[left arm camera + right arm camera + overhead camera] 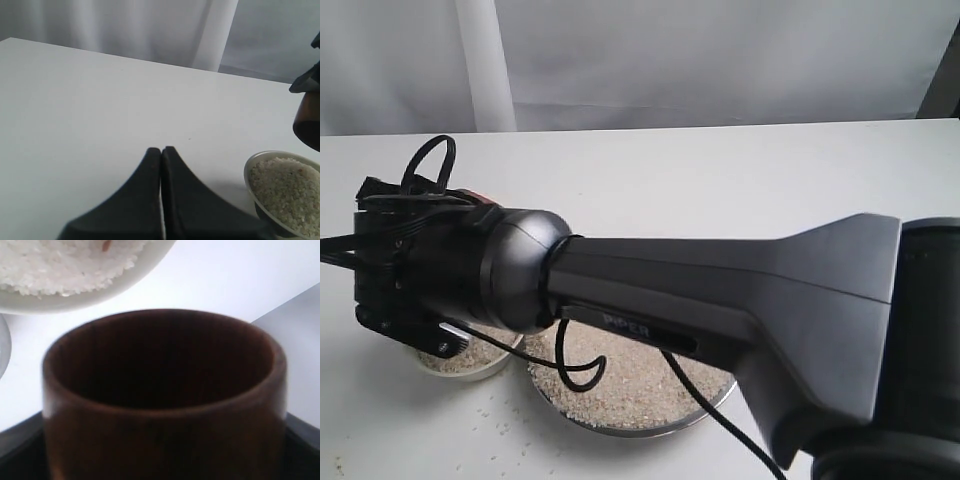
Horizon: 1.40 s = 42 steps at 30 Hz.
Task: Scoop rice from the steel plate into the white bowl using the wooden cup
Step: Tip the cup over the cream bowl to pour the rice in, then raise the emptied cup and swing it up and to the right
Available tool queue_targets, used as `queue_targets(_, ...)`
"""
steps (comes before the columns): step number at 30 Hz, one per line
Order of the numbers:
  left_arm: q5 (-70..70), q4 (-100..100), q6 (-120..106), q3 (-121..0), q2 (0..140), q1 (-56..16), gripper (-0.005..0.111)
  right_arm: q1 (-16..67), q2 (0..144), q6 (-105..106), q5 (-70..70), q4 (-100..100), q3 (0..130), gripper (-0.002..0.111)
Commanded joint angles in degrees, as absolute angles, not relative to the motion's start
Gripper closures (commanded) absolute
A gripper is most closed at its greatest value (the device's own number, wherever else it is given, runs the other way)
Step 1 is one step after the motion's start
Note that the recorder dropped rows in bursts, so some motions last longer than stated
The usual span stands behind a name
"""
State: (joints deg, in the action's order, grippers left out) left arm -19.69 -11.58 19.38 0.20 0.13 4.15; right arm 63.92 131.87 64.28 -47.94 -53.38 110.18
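The steel plate point(715, 400) lies at the front of the table, filled with rice point(630, 385). Left of it stands the white bowl point(470, 368), also holding rice point(285, 187). My right gripper point(392, 285) reaches across above the bowl and is shut on the wooden cup point(165, 400), which fills the right wrist view with its dark inside showing no grains. In that view the white bowl point(100, 295) lies just beyond the cup's rim. The left wrist view shows the wooden cup point(307, 122) hanging above the white bowl point(250, 177). My left gripper point(161, 149) is shut on nothing, over bare table beside the bowl.
Loose grains point(505, 425) are scattered on the white table point(720, 180) in front of the bowl. The right arm point(720, 290) and its cable point(580, 365) span over the plate. A pale curtain point(620, 60) hangs behind the table's far edge.
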Motion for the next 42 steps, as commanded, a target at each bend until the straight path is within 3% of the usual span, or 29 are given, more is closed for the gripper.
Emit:
queue_targets(1, -19.33, -11.26, 19.45, 0.00, 0.00, 4.01, 0.107, 64.06, 131.53, 63.20, -48.45, -54.88, 110.04, 0.108)
queue_targets(15, -19.33, -11.26, 19.45, 0.00, 0.00, 4.01, 0.107, 60.86, 125.06, 53.56, -48.45, -30.32, 110.04, 0.108)
queue_targets(29, -19.33, -11.26, 19.45, 0.00, 0.00, 4.01, 0.107, 46.35, 107.81, 54.48, -47.89, 5.81, 108.53, 0.108)
queue_targets(35, -19.33, -11.26, 19.45, 0.00, 0.00, 4.01, 0.107, 38.63, 100.60, 60.61, -42.01, 15.37, 96.07, 0.108)
queue_targets(42, -19.33, -11.26, 19.45, 0.00, 0.00, 4.01, 0.107, 22.79, 87.71, 92.90, -34.43, 58.87, 69.17, 0.108)
